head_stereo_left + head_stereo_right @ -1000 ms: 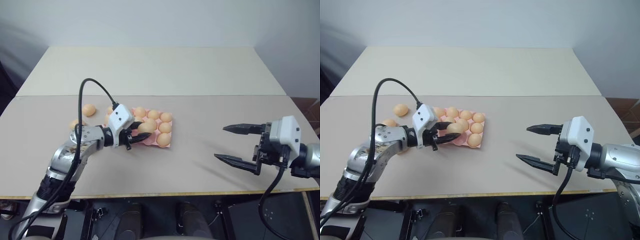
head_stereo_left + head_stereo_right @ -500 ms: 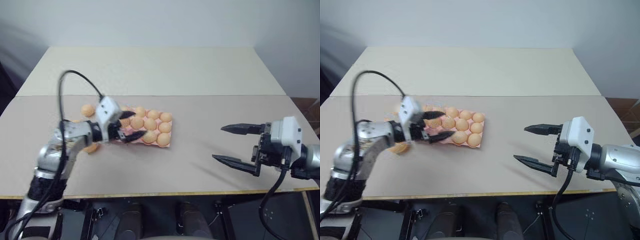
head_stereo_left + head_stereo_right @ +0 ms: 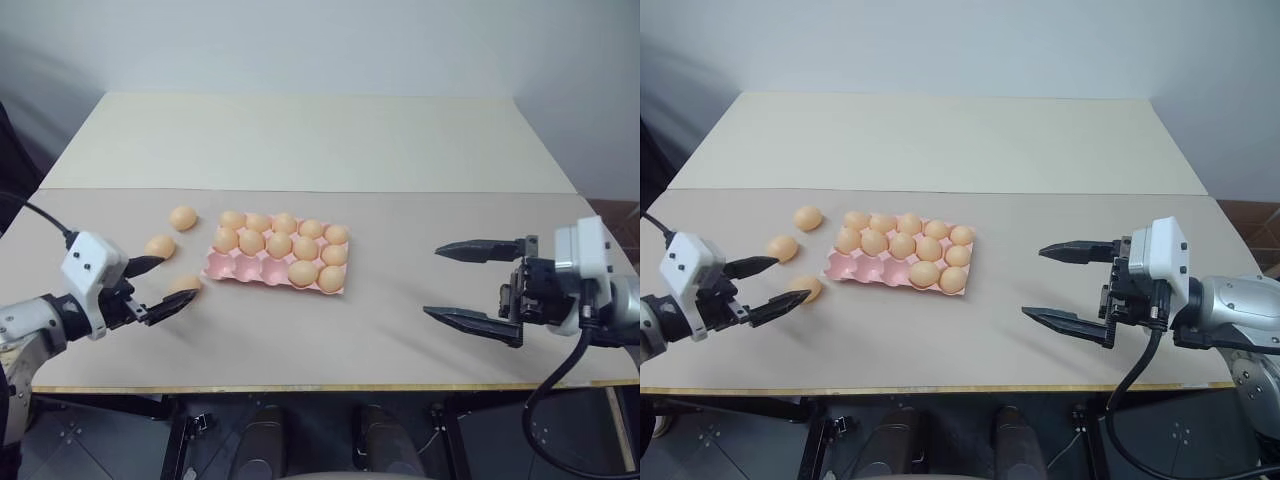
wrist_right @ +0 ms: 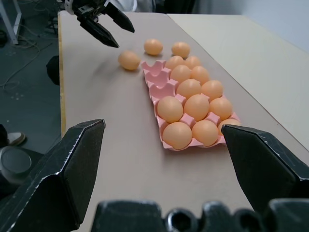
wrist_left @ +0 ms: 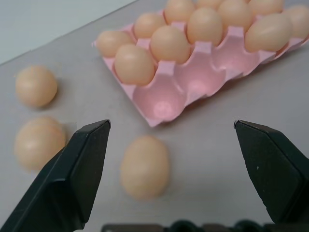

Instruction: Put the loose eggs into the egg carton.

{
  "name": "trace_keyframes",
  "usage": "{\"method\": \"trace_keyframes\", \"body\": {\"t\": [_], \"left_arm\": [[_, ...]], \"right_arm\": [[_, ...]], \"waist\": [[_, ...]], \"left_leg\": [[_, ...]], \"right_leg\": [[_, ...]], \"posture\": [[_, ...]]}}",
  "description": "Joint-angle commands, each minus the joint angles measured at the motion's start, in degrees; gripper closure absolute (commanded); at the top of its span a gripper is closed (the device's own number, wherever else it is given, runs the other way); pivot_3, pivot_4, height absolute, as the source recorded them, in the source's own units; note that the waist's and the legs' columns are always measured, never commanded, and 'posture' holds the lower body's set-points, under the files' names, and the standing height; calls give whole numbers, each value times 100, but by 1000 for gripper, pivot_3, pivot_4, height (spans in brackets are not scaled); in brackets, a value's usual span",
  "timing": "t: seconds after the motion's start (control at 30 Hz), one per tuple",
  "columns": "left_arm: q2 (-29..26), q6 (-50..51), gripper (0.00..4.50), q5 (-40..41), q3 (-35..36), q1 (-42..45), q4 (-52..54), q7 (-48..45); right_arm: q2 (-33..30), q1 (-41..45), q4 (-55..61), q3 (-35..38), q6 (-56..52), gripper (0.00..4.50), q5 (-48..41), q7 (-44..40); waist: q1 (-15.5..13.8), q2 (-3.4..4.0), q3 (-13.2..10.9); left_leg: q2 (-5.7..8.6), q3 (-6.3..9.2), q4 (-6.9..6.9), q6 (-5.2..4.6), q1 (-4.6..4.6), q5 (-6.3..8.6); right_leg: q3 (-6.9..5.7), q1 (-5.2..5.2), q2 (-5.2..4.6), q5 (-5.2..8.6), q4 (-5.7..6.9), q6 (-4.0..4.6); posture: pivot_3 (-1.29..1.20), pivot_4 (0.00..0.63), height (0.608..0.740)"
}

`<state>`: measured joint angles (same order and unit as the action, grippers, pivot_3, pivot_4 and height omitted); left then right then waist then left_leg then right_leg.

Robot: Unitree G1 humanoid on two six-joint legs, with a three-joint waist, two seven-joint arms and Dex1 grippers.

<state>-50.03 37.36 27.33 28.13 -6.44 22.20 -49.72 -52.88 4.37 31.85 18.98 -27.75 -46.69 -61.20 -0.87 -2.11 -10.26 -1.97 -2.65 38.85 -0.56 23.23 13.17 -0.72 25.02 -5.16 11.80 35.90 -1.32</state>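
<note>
The pink egg carton [image 3: 226,267] lies left of the table's middle and holds several eggs; three cups [image 5: 164,99] in its near row stand empty. Three loose eggs lie to its left: one [image 3: 183,217] farthest back, one [image 3: 160,246] in the middle, one [image 3: 183,285] nearest. My left gripper [image 3: 792,280] is open, low over the table, with that nearest egg [image 5: 145,166] just ahead between its fingertips and untouched. My right gripper [image 3: 432,281] hangs open and empty over the table's right side, pointing toward the carton.
The table [image 3: 330,150] runs far back behind the carton, with a seam across it. Its front edge [image 3: 330,388] is close to both grippers. A black cable [image 3: 45,222] trails from my left arm.
My left gripper let an egg go into the carton's near row, opened wide and drew back to the left, toward the loose eggs. The right arm has stayed put.
</note>
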Motion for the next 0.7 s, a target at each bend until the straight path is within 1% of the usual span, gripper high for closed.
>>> {"method": "trace_keyframes", "body": {"t": [0.03, 0.13, 0.23, 0.37, 0.47, 0.57, 0.67, 0.7], "left_arm": [[-19, -103, 27, -24, 55, 41, -63, 76], [-13, -139, 27, -138, -219, 125, -192, 145], [-57, -174, 27, -436, -614, 260, -418, 319], [-12, -124, 27, -671, -1173, 658, -870, 423], [20, -212, 676, -817, -1507, 976, -1202, 412], [58, -402, 1627, -850, -1671, 1152, -1429, 302], [49, -463, 2549, -861, -1677, 1192, -1476, 274], [34, -527, 2678, -784, -1588, 1165, -1394, 203]], "right_arm": [[-80, 164, -3, 46, -4, 0, -65, -58], [-78, 199, 2, 46, -28, 0, -73, -50], [-72, 174, 51, 72, -42, 0, -86, -29], [-65, 161, 104, 122, -56, 0, -103, 31], [-69, 129, 144, 186, -60, 0, -107, 75], [-72, 70, 197, 261, -71, 0, -119, 116], [-64, -9, 258, 360, -81, 0, -143, 196], [-67, -55, 285, 405, -84, 0, -147, 224]], "waist": [[6, 0, 0], [1, 0, 0], [3, 0, 0], [5, 0, 0], [6, -1, 0], [10, -1, 0], [22, -1, 0], [21, -1, 0]], "left_leg": [[0, -1, -1, 0, 0, 0], [0, -2, -1, 0, 3, 0], [2, -3, -1, 0, 4, 0], [0, -4, 0, 0, 2, 0], [1, -4, 0, 0, 4, 0], [2, -4, -1, 0, 6, 0], [1, -6, -3, 0, 7, 0], [0, -6, -4, 0, 6, 0]], "right_leg": [[0, 1, 1, 0, 0, 0], [1, 2, -1, 0, 0, 0], [1, 2, 0, 0, -1, 0], [1, 2, 2, -1, 1, 0], [1, 3, 2, -1, 1, 0], [2, 4, 0, -11, -1, -16], [3, 6, 0, -19, -2, -27], [3, 7, 0, -19, -2, -27]], "posture": [[0, 150, 740], [0, 150, 740], [0, 150, 740], [0, 150, 740], [0, 150, 740], [0, 150, 740], [0, 150, 740], [0, 150, 740]]}}
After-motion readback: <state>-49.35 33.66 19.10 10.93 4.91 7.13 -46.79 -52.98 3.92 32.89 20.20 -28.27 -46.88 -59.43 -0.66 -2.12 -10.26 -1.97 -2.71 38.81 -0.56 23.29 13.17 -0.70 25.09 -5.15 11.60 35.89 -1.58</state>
